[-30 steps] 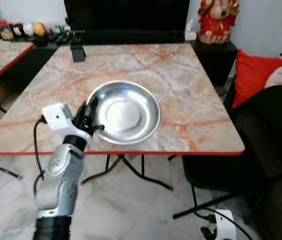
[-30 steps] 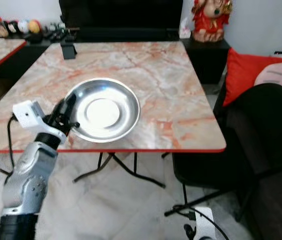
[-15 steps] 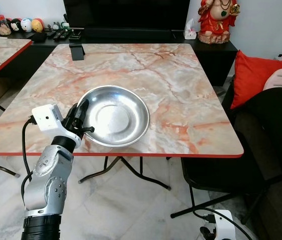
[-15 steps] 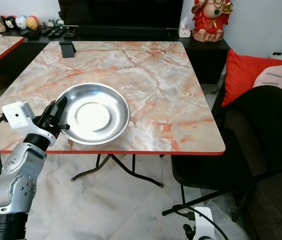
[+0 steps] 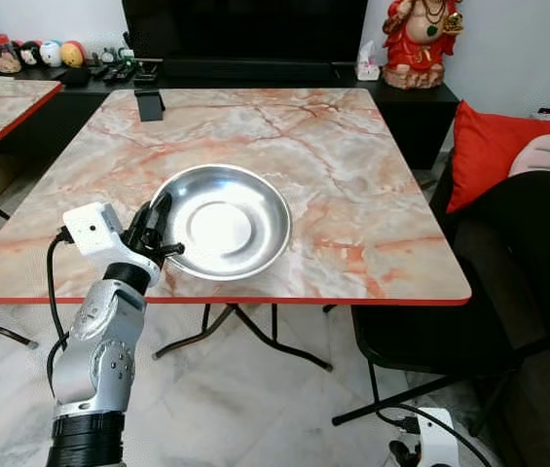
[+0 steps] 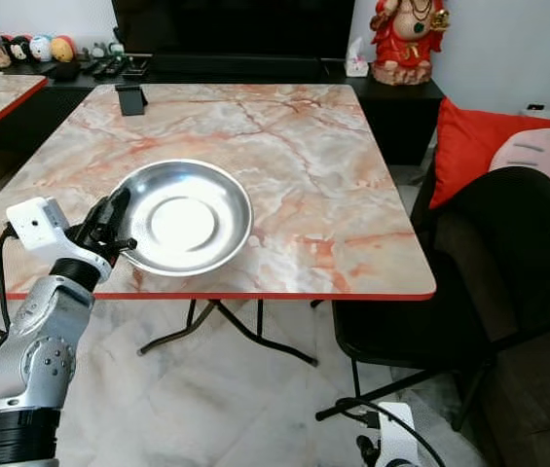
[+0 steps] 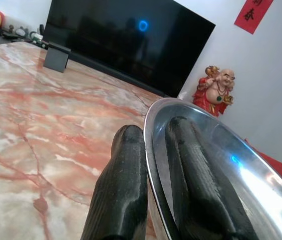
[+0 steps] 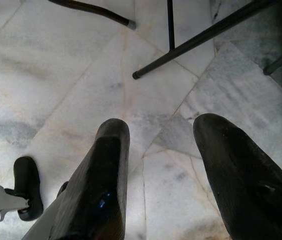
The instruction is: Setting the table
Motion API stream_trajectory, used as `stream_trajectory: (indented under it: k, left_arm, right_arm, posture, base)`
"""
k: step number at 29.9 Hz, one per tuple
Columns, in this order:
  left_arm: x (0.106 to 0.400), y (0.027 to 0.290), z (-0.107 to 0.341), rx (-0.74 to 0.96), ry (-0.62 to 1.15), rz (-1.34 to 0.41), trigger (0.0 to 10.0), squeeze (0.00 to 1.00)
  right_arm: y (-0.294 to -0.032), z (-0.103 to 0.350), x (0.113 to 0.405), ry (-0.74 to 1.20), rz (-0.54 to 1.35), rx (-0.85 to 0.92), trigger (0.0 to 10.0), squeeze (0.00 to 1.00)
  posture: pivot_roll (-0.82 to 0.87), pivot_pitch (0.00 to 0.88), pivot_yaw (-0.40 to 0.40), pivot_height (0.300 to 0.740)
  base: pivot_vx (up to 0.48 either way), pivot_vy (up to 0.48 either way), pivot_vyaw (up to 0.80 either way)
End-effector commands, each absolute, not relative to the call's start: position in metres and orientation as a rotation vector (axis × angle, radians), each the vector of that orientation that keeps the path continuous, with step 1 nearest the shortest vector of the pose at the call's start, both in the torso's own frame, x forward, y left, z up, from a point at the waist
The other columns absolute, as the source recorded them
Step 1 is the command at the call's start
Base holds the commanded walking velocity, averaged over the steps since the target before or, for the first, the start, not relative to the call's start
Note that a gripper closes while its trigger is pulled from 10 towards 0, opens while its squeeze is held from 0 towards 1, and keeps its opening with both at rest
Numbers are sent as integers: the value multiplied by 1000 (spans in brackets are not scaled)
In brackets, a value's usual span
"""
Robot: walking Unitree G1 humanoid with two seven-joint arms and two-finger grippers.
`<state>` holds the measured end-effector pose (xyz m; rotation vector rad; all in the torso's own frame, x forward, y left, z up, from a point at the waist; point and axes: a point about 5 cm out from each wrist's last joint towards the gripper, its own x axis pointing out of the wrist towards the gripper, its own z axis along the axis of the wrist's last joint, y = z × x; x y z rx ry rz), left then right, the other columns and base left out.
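1. Round, shiny steel plate (image 5: 222, 221) held above front-left part of glossy pink-veined marble table (image 5: 352, 185).
2. Left gripper (image 5: 156, 233) pinching plate's thin rim.
3. Right gripper (image 8: 158, 145) spread wide above pale marble floor (image 8: 81, 75).

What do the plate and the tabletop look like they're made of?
The plate, pinched at its rim by the left tool, looks like polished metal, probably stainless steel: silvery, with mirror-like glare. The tabletop looks like glossy marble or a marble-print laminate: pink-orange veining, with a red edge band.
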<state>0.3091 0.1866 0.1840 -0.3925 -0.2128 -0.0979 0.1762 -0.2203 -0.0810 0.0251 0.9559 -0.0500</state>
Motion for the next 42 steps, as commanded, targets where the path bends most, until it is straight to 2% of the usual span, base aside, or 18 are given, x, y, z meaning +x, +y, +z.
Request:
stream_trajectory:
  k: [1,25,42]
  left_arm:
    - [311,187,191,-397,-232,-105,10000,0]
    - [312,193,190,-363,-218,-85,10000,0]
    - [313,201,185,-348,-198,-45,10000,0]
  right_arm:
    - [-219,-79,180,948,-48,32,10000,0]
    - [-220,-79,180,954,-37,24,10000,0]
    - [-220,-79,180,955,-32,21,10000,0]
  posture:
    - [-14,0,-8,707]
    - [-10,0,-10,707]
    - [-11,0,-10,707]
  base:
    - [262,0,0]
    - [265,0,0]
    - [0,0,0]
